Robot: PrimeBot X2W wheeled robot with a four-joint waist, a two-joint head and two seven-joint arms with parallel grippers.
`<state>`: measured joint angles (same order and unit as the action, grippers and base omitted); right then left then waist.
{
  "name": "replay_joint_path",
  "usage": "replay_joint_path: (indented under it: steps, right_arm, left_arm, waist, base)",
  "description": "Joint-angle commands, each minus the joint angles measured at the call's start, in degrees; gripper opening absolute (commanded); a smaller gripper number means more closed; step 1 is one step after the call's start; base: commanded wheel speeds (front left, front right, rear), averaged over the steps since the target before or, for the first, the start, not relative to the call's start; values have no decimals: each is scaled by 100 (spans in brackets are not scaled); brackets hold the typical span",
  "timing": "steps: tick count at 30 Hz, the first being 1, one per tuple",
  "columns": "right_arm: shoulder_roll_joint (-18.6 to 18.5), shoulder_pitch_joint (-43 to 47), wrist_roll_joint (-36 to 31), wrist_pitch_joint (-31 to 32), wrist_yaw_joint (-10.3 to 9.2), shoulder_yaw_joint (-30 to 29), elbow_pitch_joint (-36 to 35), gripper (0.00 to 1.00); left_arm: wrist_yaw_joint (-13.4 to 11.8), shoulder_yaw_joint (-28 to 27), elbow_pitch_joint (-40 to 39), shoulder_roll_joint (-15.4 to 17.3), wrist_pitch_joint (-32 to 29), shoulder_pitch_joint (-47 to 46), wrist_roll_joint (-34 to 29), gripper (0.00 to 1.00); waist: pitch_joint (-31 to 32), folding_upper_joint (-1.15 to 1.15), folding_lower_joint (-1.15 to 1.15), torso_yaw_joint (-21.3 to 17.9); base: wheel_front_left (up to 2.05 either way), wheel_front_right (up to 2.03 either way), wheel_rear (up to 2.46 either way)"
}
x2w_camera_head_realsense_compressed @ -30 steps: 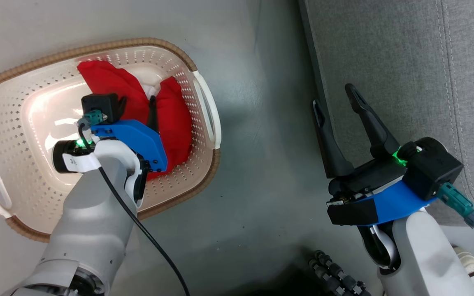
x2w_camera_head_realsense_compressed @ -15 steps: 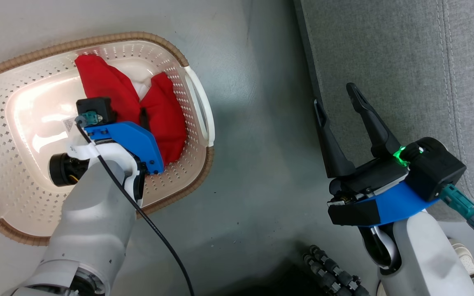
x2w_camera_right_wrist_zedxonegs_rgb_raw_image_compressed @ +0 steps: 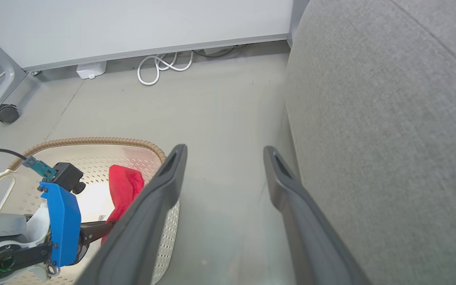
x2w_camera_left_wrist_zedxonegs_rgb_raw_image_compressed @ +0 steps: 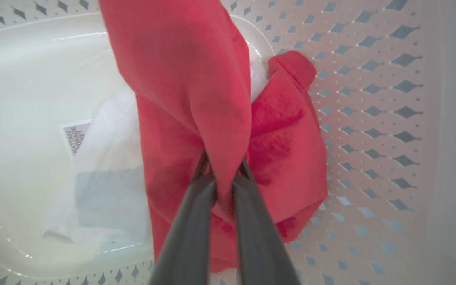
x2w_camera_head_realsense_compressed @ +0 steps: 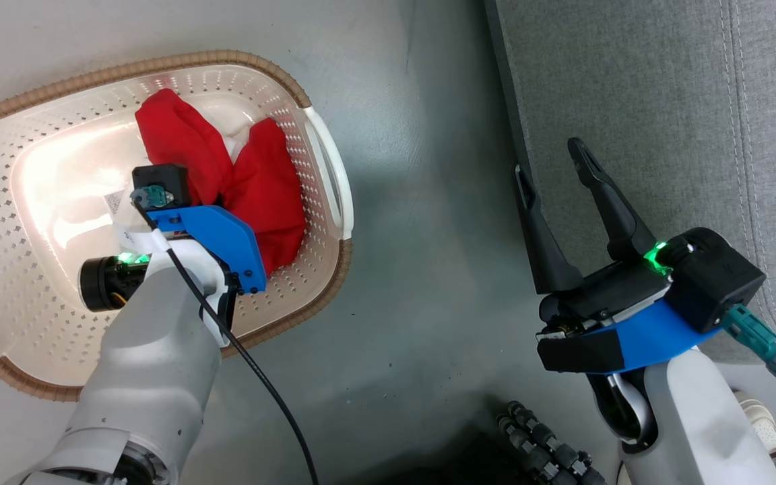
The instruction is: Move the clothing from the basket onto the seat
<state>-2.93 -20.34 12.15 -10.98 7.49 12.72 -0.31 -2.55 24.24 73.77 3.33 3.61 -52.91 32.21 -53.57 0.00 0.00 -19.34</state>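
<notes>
The red clothing [x2w_camera_head_realsense_compressed: 260, 195] lies bunched against the right inner wall of the cream basket [x2w_camera_head_realsense_compressed: 58, 323], which stands on the floor. My left gripper [x2w_camera_left_wrist_zedxonegs_rgb_raw_image_compressed: 223, 166] reaches down into the basket and is shut on a fold of the red clothing [x2w_camera_left_wrist_zedxonegs_rgb_raw_image_compressed: 196, 79], which rises between its fingers. A white piece of cloth [x2w_camera_left_wrist_zedxonegs_rgb_raw_image_compressed: 101, 158] shows beneath the red. My right gripper [x2w_camera_head_realsense_compressed: 548, 158] hovers open and holds nothing, at the left edge of the grey seat [x2w_camera_head_realsense_compressed: 630, 81]. The right wrist view shows the basket rim [x2w_camera_right_wrist_zedxonegs_rgb_raw_image_compressed: 93, 140], the red clothing [x2w_camera_right_wrist_zedxonegs_rgb_raw_image_compressed: 123, 186] and the seat [x2w_camera_right_wrist_zedxonegs_rgb_raw_image_compressed: 390, 118].
A strip of grey floor [x2w_camera_head_realsense_compressed: 428, 236] separates the basket from the seat. White cables [x2w_camera_right_wrist_zedxonegs_rgb_raw_image_compressed: 160, 65] and a white box [x2w_camera_right_wrist_zedxonegs_rgb_raw_image_compressed: 90, 70] lie along the far wall, with a caster wheel [x2w_camera_right_wrist_zedxonegs_rgb_raw_image_compressed: 6, 113] at the left. A black ribbed hose [x2w_camera_head_realsense_compressed: 550, 451] sits near my base.
My left gripper has gone from open to shut on the red clothing, which is now gathered. The right gripper has stayed in place.
</notes>
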Motion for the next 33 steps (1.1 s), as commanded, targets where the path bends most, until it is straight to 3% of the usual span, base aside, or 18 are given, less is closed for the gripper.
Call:
replay_joint_path:
  steps: [1,17,33]
  right_arm:
    - [7,-33,9,-32,1,14,-11,100]
    - [7,-223,-24,-74,1,45,197,100]
    - [3,35,-221,193,1,-13,661,100]
  left_arm:
    - [6,4,6,43,-11,-10,-5,0]
    - [342,21,9,90,362,78,143,0]
    - [844,227,-207,-48,948,862,511,0]
  waist:
    - [1,0,0,0]
    - [455,0,0,236]
    - [2281,0,0,895]
  base:
    - [0,0,0]
    - [0,0,0]
    - [0,0,0]
